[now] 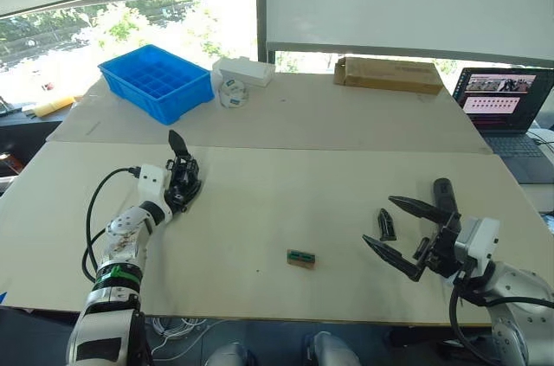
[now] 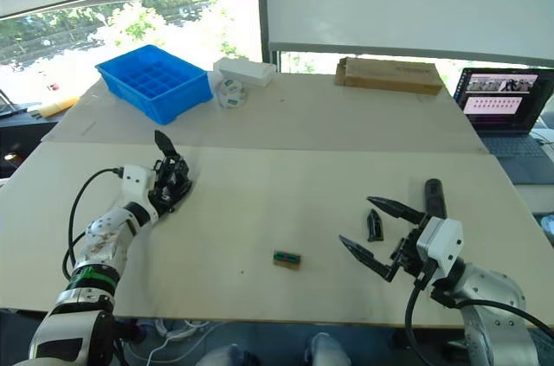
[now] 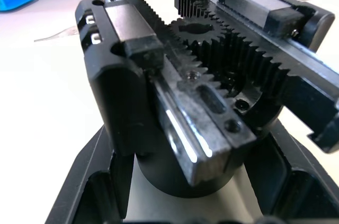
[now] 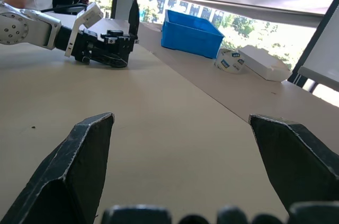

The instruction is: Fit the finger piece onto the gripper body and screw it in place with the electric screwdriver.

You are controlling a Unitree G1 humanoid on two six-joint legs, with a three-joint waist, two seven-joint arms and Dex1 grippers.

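On the counter's left half, the gripper body [image 1: 183, 183] sits clamped in the left end effector [image 1: 177, 186], its one pointed finger sticking up. The left wrist view shows the body's toothed racks, a central gear and slotted rails close up, held between the two black fingers [image 3: 90, 181]. The finger piece [image 1: 386, 224] lies flat on the counter's right side, near the right end effector [image 1: 402, 236], whose fingers are spread wide with nothing between them. The screwdriver [image 1: 445, 196] lies just beyond that end effector, its rounded end pointing away. A small green-brown block [image 1: 301, 258] rests between the two arms, near the front edge.

Farther back stand a blue compartment tray [image 1: 157, 81], a white box [image 1: 244, 71] with a small round roll [image 1: 233, 93] beside it bearing blue print too small to read, and a flat cardboard box [image 1: 388, 74]. An open laptop [image 1: 505, 102] at the right shows pink bands and thumbnails, illegible. The counter [image 1: 286, 184] is pale beige board with a seam across it. Behind are windows with lowered blinds and green trees outside.
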